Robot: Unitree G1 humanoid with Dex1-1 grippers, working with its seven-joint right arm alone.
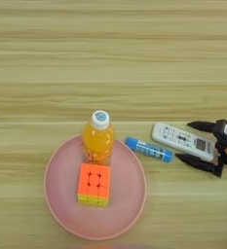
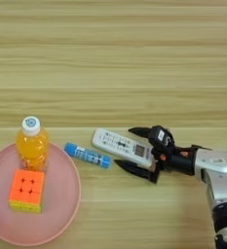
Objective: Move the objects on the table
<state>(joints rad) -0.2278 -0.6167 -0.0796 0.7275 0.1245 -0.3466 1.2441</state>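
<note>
Orange-drink bottle [image 1: 98, 138] upright; blue tube [image 1: 149, 149] flat beside white remote [image 1: 183, 140], on wooden table [image 1: 113, 63].

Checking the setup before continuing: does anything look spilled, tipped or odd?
Nothing stands out. The bottle stands upright and capped on the pink plate beside the cube; the remote and blue tube lie flat.

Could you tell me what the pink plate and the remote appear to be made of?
The pink plate looks like matte plastic: an even colour, a soft raised rim, no glaze shine, though ceramic cannot be ruled out. The remote appears to be white hard plastic with grey buttons, likely rubber, and a small dark display.
</note>
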